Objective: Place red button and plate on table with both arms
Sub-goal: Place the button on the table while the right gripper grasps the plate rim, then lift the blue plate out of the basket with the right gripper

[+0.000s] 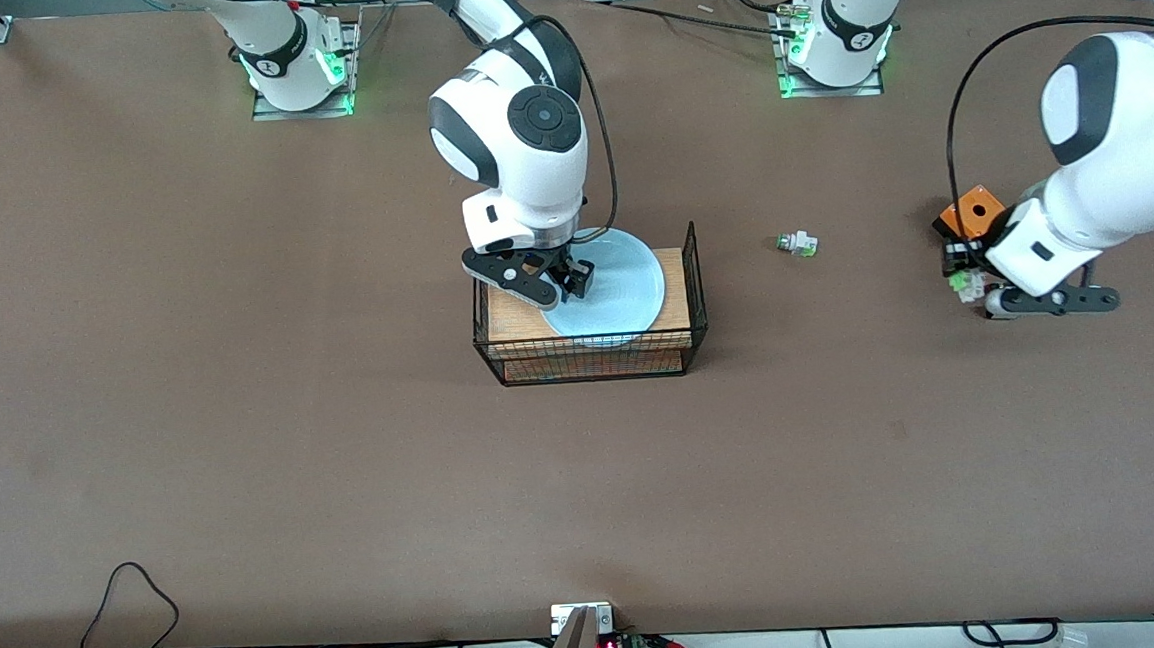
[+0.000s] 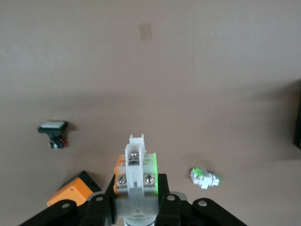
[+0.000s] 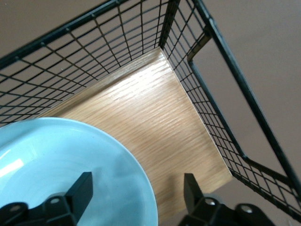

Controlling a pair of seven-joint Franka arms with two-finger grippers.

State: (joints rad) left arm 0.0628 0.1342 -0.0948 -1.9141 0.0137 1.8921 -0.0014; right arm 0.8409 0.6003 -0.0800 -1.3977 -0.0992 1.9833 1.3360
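We see the right gripper (image 1: 574, 282) low over the wood-topped wire rack (image 1: 591, 313) at mid-table, its fingers (image 3: 80, 190) apart and straddling the rim of the blue plate (image 1: 610, 287); one finger sits over the plate's surface, the other over the bare wood just beside the rim. The plate rests on the rack's wooden top, inside the black wire walls, its edge toward the front camera overhanging the wood.

Toward the left arm's end of the table (image 1: 243, 435), the left gripper (image 1: 975, 285) is clamped shut on a whitish blocky part with green and orange pieces and metal screws, the button (image 2: 135, 172); its red cap is hidden from us in every view. The gripper hangs high beside an orange box (image 1: 971, 210), which lies on the table.

Between rack and left gripper, a similar small whitish part with green bits (image 1: 798, 243) lies on its side on the brown surface. In the left wrist view we also make out a black part with a white cap (image 2: 54, 129) lying on the table, apart from the others.
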